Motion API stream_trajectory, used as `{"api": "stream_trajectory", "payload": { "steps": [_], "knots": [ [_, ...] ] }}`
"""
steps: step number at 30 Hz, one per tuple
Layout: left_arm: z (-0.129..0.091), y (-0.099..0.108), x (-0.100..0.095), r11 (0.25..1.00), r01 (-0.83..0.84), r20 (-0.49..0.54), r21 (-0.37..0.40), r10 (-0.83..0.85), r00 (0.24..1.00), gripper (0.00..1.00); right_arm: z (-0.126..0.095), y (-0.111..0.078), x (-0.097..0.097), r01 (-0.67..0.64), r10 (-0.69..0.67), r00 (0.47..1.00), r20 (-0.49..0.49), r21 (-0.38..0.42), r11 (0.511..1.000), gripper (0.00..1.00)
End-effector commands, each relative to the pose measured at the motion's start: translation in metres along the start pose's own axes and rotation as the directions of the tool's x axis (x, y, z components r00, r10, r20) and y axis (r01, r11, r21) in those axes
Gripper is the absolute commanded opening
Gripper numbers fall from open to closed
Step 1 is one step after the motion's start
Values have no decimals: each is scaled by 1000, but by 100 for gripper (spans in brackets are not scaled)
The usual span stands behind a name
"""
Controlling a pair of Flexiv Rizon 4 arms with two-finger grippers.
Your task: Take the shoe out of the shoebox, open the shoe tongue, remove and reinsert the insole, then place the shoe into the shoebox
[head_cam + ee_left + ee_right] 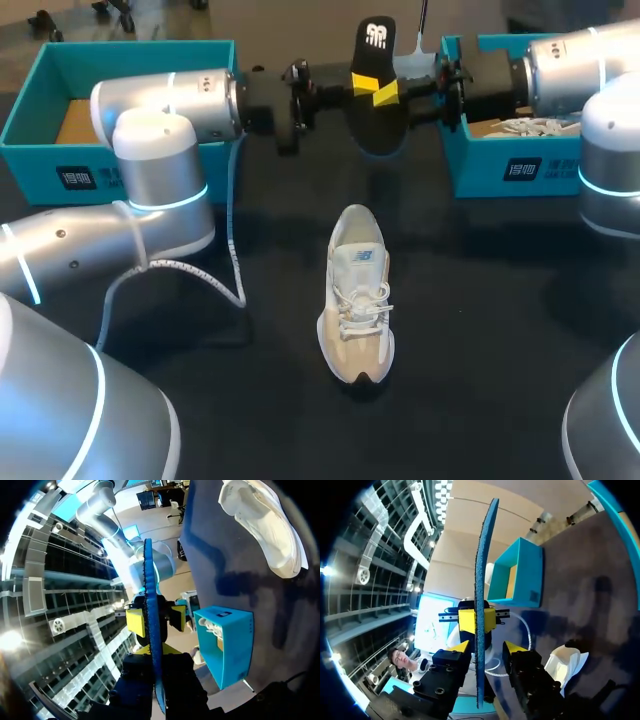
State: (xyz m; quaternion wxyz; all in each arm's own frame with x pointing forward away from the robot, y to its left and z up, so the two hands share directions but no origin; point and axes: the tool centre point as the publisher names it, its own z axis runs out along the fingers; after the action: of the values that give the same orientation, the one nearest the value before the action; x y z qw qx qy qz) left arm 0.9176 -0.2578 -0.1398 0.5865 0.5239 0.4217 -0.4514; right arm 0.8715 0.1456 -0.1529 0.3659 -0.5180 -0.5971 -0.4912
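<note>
**A:** What does the head view give you?

**B:** Your insole hangs in the air over the far side of the surface, between the left shoebox and the right shoebox. Your left gripper and right gripper meet on it from opposite sides. The shoe stands on its sole near the middle, toe toward you, well apart from both boxes.

**A:** And your left wrist view?

**B:** There the insole runs edge-on between your left gripper's fingers. The shoe lies off to one side on the surface.

**A:** Right wrist view?

**B:** It settles the grips. The left gripper's yellow tips press both faces of the insole, so it is closed on it. One tip of your right gripper is at the insole and the other stands off with a gap, so it is open around it.

**A:** How will it handle?

**B:** It looks thin, light and floppy, so expect it to bend. Pinch it flat across its faces, near the middle. The shoe's upper looks soft, so the heel collar seems your firmest hold.

**A:** Room to move?

**B:** There is open surface all round the shoe. Mind the box walls at the far corners and the white cable hanging from your left arm.
</note>
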Motion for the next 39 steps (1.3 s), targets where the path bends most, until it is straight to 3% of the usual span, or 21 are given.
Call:
{"api": "stream_trajectory", "payload": {
  "steps": [1,7,9,15,16,17,18,19,27,30,39],
  "knots": [
    [4,1,3,1000,0,7,1,0,1000,0,1,2,0,0,0,1000,0,4,1000,37],
    [8,0,2,1000,5,14,0,-5,1000,0,2,2,-1,1,-1,1000,-6,7,1000,14],
    [9,0,2,1000,7,15,2,-7,1000,0,3,2,-1,1,-1,1000,-8,7,1000,0],
    [7,-2,3,1000,6,8,16,-6,1000,0,3,2,-2,9,-9,1000,-20,1,1000,0],
    [7,-2,3,1000,9,6,19,-9,1000,17,3,2,-3,10,-10,1000,-21,0,1000,0],
    [7,-2,2,1000,7,6,23,-7,1000,48,4,2,-3,14,-14,1000,-26,-1,1000,0],
    [7,-2,1,1000,6,6,31,-6,1000,70,4,2,-3,16,-16,999,-28,-2,1000,0],
    [7,-2,0,999,1,4,32,-1,1000,100,4,2,-4,17,-17,999,-29,-3,1000,0],
    [-2,-1,-8,997,-4,-6,71,4,1000,100,0,3,-9,26,-27,999,-24,-22,999,0],
    [-9,-1,-7,996,-9,-63,84,15,998,100,-3,2,-12,29,-30,999,-26,-38,999,0],
    [-33,0,-1,998,32,-124,54,-25,992,100,-9,5,-12,46,-47,999,-12,-61,997,0]
  ]
}}
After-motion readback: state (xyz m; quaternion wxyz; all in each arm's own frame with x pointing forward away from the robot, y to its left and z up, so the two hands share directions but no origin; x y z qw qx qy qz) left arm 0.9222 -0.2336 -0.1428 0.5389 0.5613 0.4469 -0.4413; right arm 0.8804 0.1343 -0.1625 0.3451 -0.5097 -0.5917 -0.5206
